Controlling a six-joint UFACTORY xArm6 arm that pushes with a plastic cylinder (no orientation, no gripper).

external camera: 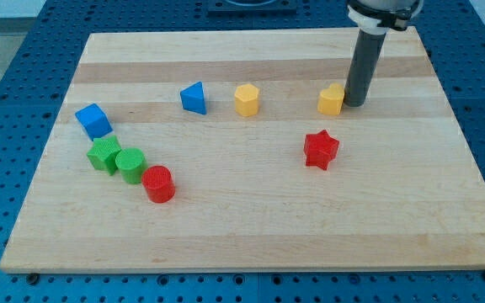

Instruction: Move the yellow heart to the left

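Note:
The yellow heart [331, 99] lies on the wooden board [251, 219] at the view's upper right. My tip [354, 104] stands right against the heart's right side, touching it. The rod rises from there to the view's top edge.
A yellow hexagon [246, 99] and a blue triangle [194, 98] lie left of the heart in the same row. A red star [321, 149] lies below the heart. A blue cube [93, 120], a green star [103, 154], a green cylinder [130, 164] and a red cylinder [158, 183] cluster at the left.

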